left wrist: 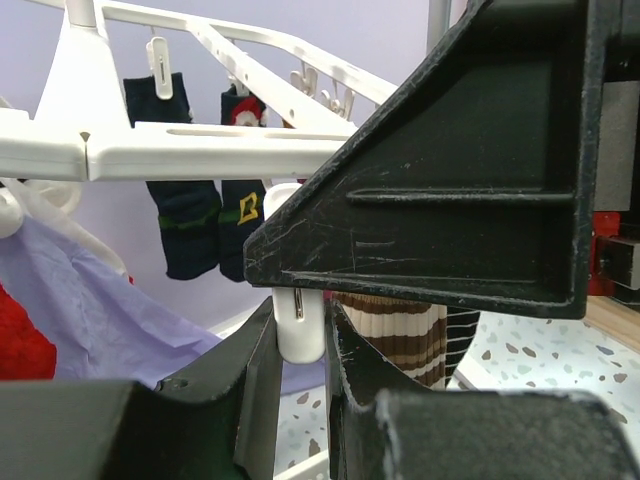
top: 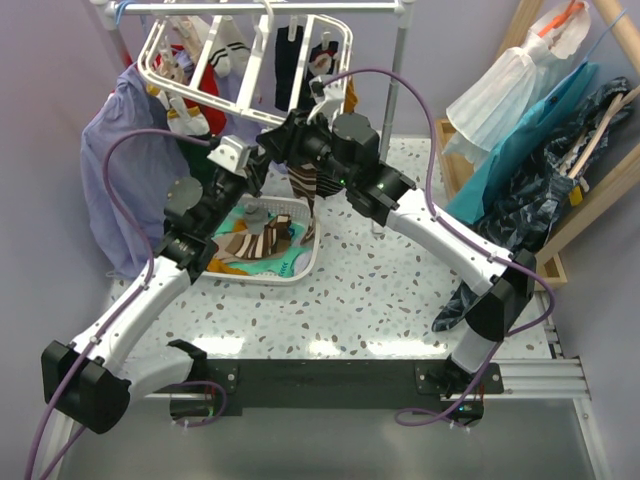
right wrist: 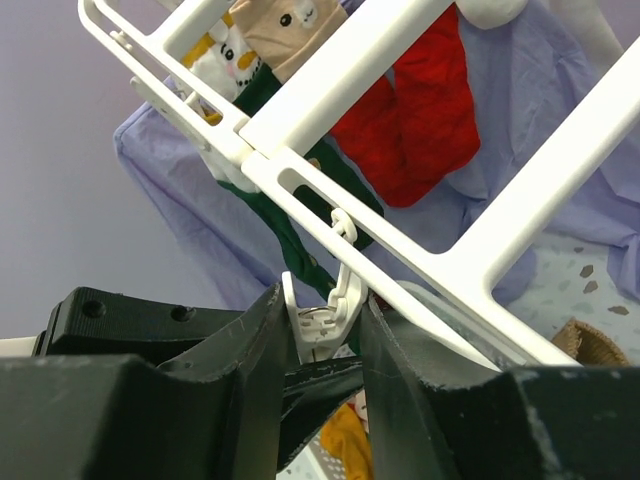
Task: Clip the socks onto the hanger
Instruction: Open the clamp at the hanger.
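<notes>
R claw [right wrist: 320,300] is clamped on a hanger [right wrist: 340,70] clip [right wrist: 325,328], prob. squeezing it open for another sock; L claw [left wrist: 300,322] straddles a clip too, grip unclear.

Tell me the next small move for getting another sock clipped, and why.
Probably open the left gripper to let go of the white clip while the right gripper keeps hold of it, then fetch another sock from the basket. The next sock is still in the basket, and no fabric shows in the clip.
</notes>
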